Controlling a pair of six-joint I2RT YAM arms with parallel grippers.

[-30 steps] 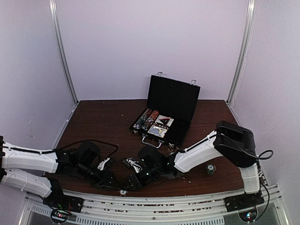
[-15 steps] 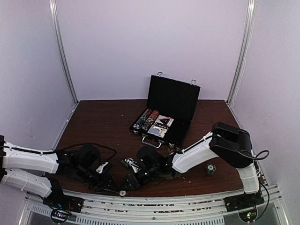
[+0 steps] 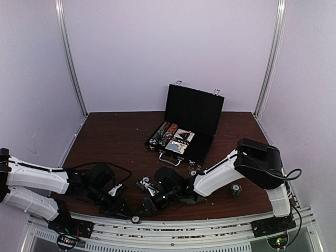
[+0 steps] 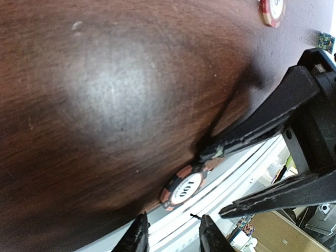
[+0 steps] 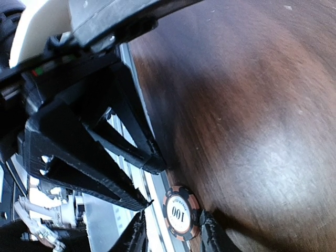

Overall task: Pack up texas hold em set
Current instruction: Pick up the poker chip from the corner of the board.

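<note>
Poker chip (image 4: 186, 187) apparently overhangs shadowed table (image 4: 105, 105) edge.

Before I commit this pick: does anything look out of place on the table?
Yes: one 100 chip straddles the table's near edge, partly over the rail, far from the case. A nudge might drop it.

High rear overview, two close opposing wrist views sharing chip (image 4: 187, 186)

A: The bench (image 4: 105, 94)?
B: Dark wood-grain, smooth, with a soft sheen.
A: The chip (image 4: 185, 188)?
B: Smooth, looks plastic, with a glossy white centre.
A: The right hand's fingers (image 4: 273, 113)?
B: Matt black plastic, scuffed pale along the edges.
A: The case (image 3: 193, 111)?
B: Matt black, with bright metal latches (image 3: 216, 92).
A: The rail (image 3: 210, 224)?
B: Pale ribbed metal.
</note>
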